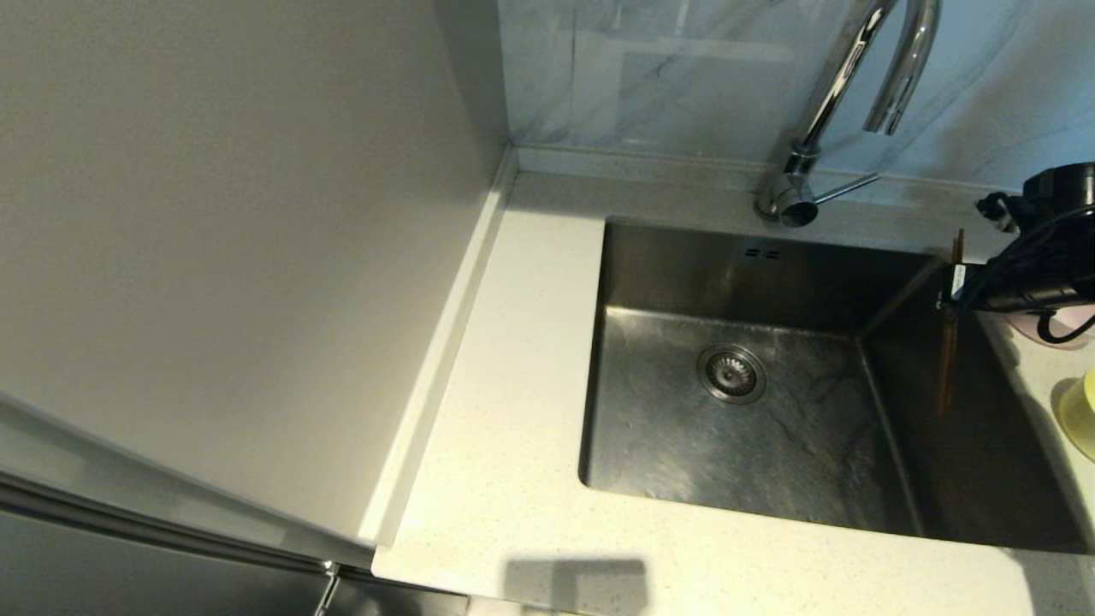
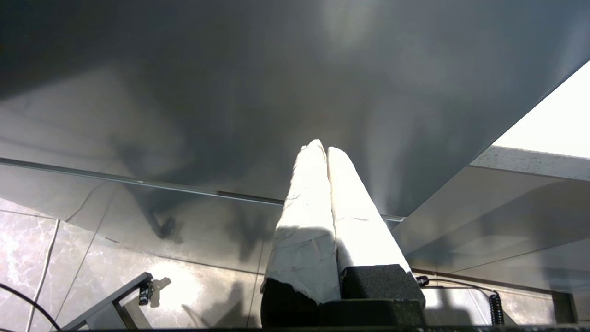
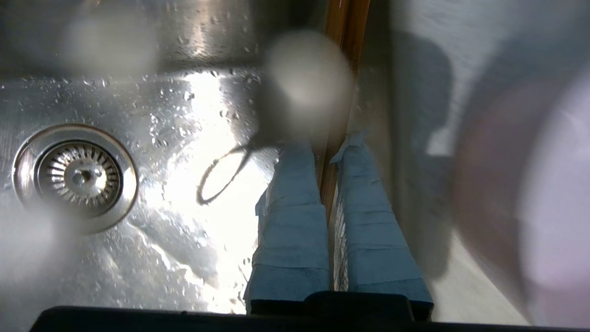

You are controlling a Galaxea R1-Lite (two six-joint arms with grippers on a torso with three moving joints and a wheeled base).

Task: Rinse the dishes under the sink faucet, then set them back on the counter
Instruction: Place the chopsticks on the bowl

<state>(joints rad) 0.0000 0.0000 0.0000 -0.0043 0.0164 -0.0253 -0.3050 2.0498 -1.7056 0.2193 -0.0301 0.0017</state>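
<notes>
Right gripper (image 3: pixel 328 159): clamped on the chopsticks (image 1: pixel 947 359), held over the sink's (image 1: pixel 770 282) right side so drips likely fall in the basin.
Faucet (image 1: pixel 843 77): far side; no water visible.
Pink bowl (image 1: pixel 1056 325), green bowl (image 1: pixel 1080 415): on the right counter (image 1: pixel 513 385).
Left gripper (image 2: pixel 326 150): pressed together, empty, parked low beside the cabinet.

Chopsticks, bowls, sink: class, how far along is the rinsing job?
In hand: the right pincer grips the chopsticks over the sink. No water shows at the faucet. The pink bowl and green bowl sit on the counter; whether rinsed, unclear. The left pincer is parked.
</notes>
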